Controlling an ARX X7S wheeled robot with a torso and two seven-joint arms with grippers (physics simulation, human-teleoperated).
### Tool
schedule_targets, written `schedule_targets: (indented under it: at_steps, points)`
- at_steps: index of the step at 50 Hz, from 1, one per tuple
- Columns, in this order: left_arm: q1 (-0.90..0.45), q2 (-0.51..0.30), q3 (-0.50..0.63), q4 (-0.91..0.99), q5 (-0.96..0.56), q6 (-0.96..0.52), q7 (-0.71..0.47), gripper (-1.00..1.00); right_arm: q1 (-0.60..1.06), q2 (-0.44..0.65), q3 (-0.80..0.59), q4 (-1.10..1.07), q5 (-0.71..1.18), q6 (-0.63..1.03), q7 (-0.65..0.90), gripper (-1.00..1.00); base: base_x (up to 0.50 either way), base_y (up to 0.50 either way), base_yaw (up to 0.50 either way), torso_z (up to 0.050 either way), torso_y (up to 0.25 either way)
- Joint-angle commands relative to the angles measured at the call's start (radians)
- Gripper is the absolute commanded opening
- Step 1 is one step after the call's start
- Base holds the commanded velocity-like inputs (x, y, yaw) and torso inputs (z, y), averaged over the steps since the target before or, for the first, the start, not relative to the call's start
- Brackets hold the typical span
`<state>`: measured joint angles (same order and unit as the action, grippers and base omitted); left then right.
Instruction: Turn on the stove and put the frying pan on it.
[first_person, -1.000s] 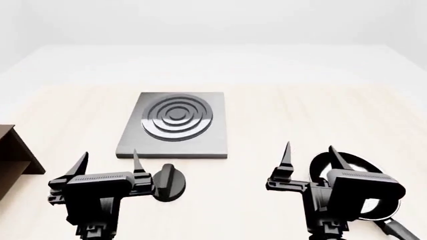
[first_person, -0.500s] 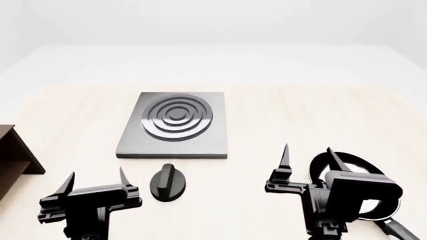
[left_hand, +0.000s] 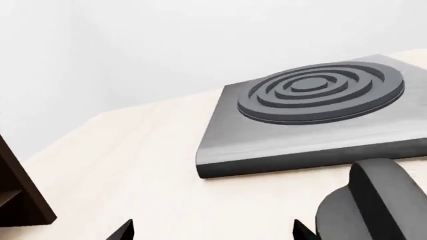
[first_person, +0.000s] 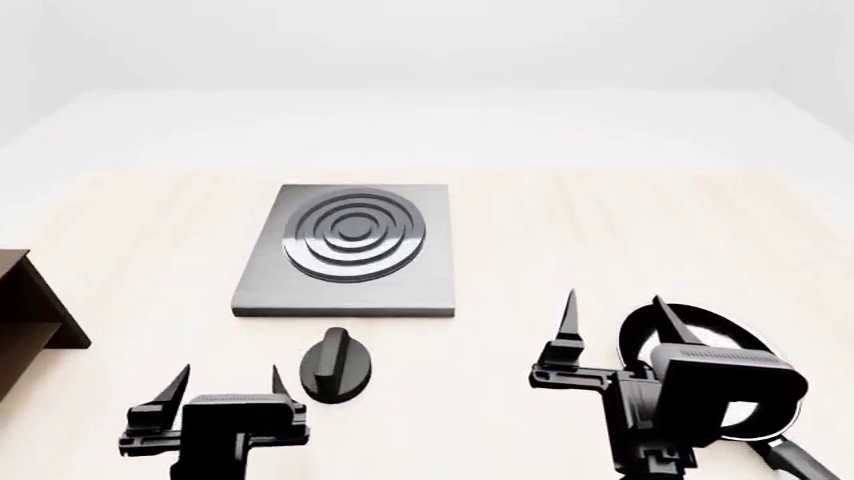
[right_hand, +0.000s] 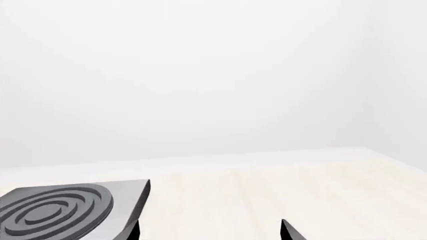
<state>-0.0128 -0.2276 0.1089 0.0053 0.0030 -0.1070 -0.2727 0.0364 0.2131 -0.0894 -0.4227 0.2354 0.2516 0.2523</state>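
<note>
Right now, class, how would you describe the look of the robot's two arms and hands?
Both are matte black. The left hand and right hand each carry two thin, pointed fingers on a ribbed crossbar. Blocky black wrist housings sit behind them. No cables or markings are visible.

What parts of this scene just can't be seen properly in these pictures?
- Frying pan: in the head view the right gripper covers most of it; the handle runs off the edge.
- Knob: cut by the left wrist picture's edge.
- Shelf: cut by the head view's edge.
- Left gripper: only its fingertips show in its wrist view.
</note>
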Motion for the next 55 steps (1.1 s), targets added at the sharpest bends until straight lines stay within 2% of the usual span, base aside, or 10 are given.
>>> schedule_targets:
  at_steps: [1, 12, 23, 24, 25, 26, 32, 43, 49, 55]
  points:
    - [0.000, -0.010, 0.053, 0.003, 0.018, -0.033, 0.032, 1.00, -0.002, 0.012, -0.003, -0.008, 0.015, -0.002, 0.010, 1.00, 0.00, 0.00, 0.00, 0.000, 0.000]
    - [-0.017, -0.010, 0.158, 0.084, 0.044, -0.063, 0.102, 1.00, -0.002, 0.021, -0.005, -0.003, 0.024, -0.013, 0.019, 1.00, 0.00, 0.00, 0.00, 0.000, 0.000]
    - [-0.020, -0.003, 0.208, 0.187, 0.044, -0.082, 0.131, 1.00, -0.004, 0.026, 0.001, 0.005, 0.034, -0.025, 0.024, 1.00, 0.00, 0.00, 0.00, 0.000, 0.000]
    - [-0.018, 0.003, 0.058, 0.337, -0.106, -0.232, 0.034, 1.00, 0.081, 0.060, 0.007, -0.076, 0.118, 0.125, 0.048, 1.00, 0.00, 0.00, 0.00, 0.000, 0.000]
    - [-0.018, -0.001, -0.092, 0.487, -0.204, -0.315, 0.033, 1.00, 0.090, 0.061, 0.012, -0.086, 0.125, 0.242, 0.058, 1.00, 0.00, 0.00, 0.00, 0.000, 0.000]
    - [-0.015, 0.000, -0.129, 0.594, -0.209, -0.314, 0.031, 1.00, 0.102, 0.061, 0.020, -0.092, 0.127, 0.264, 0.075, 1.00, 0.00, 0.00, 0.00, 0.000, 0.000]
    - [-0.005, 0.000, -0.142, 0.596, -0.229, -0.301, 0.030, 1.00, 0.126, 0.086, 0.021, -0.143, 0.123, 0.306, 0.092, 1.00, 0.00, 0.00, 0.00, 0.000, 0.000]
    - [0.018, -0.010, -0.146, 0.591, -0.245, -0.263, 0.034, 1.00, 0.265, 0.221, 0.025, -0.298, 0.219, 0.549, 0.051, 1.00, 0.00, 0.00, 0.00, 0.000, 0.000]
    - [0.029, -0.019, -0.147, 0.600, -0.247, -0.249, 0.035, 1.00, 0.309, 0.310, -0.033, -0.313, 0.193, 0.602, 0.012, 1.00, 0.00, 0.00, 0.00, 0.000, 0.000]
    - [0.029, -0.022, -0.147, 0.591, -0.251, -0.238, 0.036, 1.00, 0.432, 0.395, -0.049, -0.332, 0.248, 0.806, -0.026, 1.00, 0.00, 0.00, 0.00, 0.000, 0.000]
